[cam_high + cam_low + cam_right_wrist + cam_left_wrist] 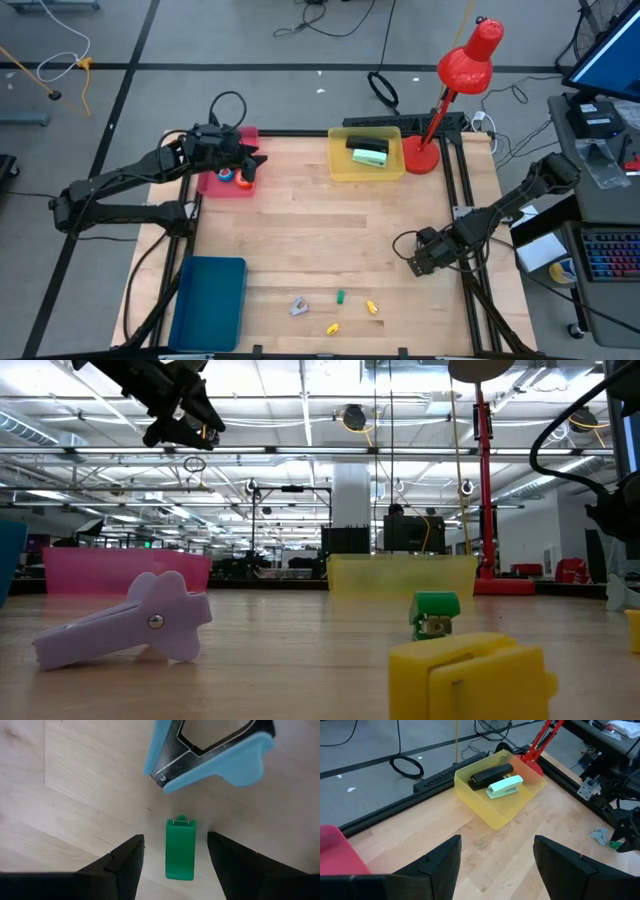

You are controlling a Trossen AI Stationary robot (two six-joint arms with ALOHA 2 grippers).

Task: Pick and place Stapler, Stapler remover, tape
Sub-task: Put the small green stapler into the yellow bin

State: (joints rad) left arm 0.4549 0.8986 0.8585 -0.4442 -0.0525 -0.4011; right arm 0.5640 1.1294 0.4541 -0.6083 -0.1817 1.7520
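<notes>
My left gripper (250, 160) (497, 842) hangs open and empty above the near right corner of the pink tray (215, 185). A blue tape roll (228, 175) and a red-orange one (245, 183) lie in that tray; the other rolls are hidden. A black stapler (490, 773) and a pale green stapler (505, 786) lie in the yellow tray (340, 170). The lavender staple remover (298, 306) (210, 755) lies flat on the table near its near edge. My right gripper (413, 262) (175, 860) is open, to the right of the remover and touching nothing.
A tiny green stapler (180, 850) lies between my right fingers, with two yellow ones farther left. A blue tray (208, 300) sits at the near left corner and a red lamp (440, 110) at the far right. Bare wood fills the middle.
</notes>
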